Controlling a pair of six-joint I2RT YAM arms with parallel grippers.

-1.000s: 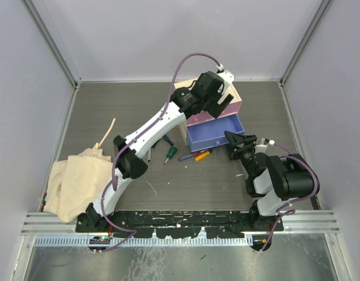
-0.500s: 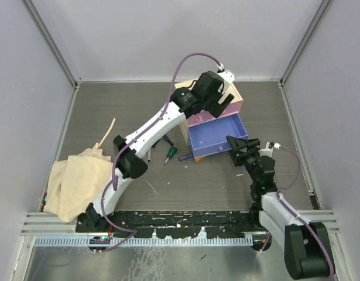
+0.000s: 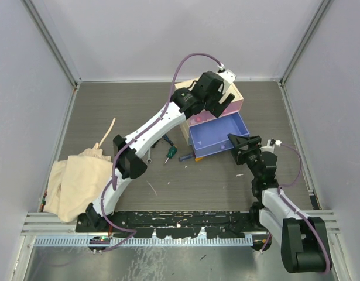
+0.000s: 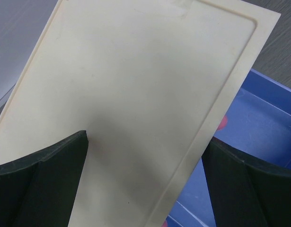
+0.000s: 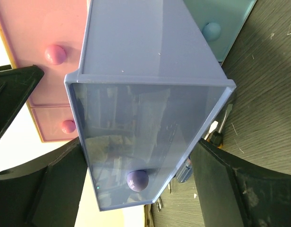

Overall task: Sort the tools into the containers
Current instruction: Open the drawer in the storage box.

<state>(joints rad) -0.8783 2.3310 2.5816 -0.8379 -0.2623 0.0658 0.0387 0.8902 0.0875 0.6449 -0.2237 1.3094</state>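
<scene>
The cream chest (image 3: 181,86) stands at the back of the table. Its purple drawer (image 3: 218,136) is pulled far out. My left gripper (image 3: 213,93) rests over the chest's cream top (image 4: 136,71), open (image 4: 145,139). My right gripper (image 3: 244,144) is at the drawer's front right end, closed on it. The drawer's front and purple knob (image 5: 137,180) lie between its fingers. The pink drawers (image 5: 55,54) and a blue drawer (image 5: 211,30) are shut. A green-handled screwdriver (image 3: 168,154), a silver wrench (image 3: 151,153) and a blue-handled tool (image 3: 184,157) lie left of the drawer. Screwdriver tips (image 5: 220,124) show beneath it.
A beige cloth (image 3: 80,178) lies at the near left with a thin wooden stick (image 3: 108,132) beside it. Grey walls close the table in on three sides. A metal rail (image 3: 180,225) with the arm bases runs along the near edge.
My right arm has unfolded, its elbow swinging down toward the near edge, while its gripper stayed at the drawer. The purple drawer has slid slightly outward, covering the orange-handled screwdriver. The left arm has not moved.
</scene>
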